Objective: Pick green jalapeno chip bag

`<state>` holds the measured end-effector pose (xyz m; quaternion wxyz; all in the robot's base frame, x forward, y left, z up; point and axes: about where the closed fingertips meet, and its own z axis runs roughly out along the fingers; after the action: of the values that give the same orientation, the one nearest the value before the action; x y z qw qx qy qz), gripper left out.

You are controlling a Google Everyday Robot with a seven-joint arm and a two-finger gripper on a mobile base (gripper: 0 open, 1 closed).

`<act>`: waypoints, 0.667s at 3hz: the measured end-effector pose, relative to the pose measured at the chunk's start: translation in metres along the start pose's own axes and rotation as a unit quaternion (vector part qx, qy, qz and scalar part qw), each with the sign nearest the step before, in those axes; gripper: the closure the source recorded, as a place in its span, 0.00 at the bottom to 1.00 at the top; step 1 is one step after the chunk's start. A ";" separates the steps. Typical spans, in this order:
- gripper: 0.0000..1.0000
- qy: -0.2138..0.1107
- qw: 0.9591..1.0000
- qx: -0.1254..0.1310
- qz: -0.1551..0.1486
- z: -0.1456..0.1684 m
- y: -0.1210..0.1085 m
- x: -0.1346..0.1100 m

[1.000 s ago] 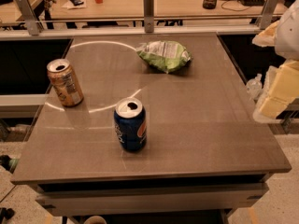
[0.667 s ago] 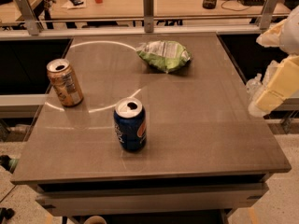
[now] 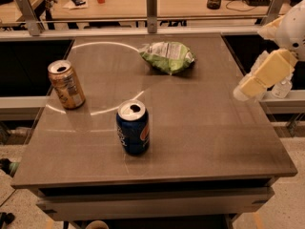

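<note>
Toward the far edge of the bench (image 3: 214,142), roughly mid-width, the green jalapeno chip bag (image 3: 167,56) can be seen lying crumpled and puffy, set apart from both cans. Nearer the front, a blue can (image 3: 133,128) is stood upright with its top opened. A tan-orange can (image 3: 66,84) is parked upright by the left edge, well away from the bag. Over the right edge of the bench, the gripper (image 3: 248,87) is held up in the air on a cream-coloured arm, angled down and to the left, well apart from the bag. The gripper's fingers are wide apart. A pale curved streak of glare is laid across the bench top between the cans and the bag.
</note>
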<state>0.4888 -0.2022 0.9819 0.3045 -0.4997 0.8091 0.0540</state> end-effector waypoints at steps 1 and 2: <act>0.00 -0.013 0.999 0.044 0.000 0.020 -0.020 -0.014; 0.00 -0.022 0.998 0.052 0.031 0.050 -0.044 -0.018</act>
<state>0.5533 -0.1901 0.9613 0.3461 -0.4561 0.8192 0.0319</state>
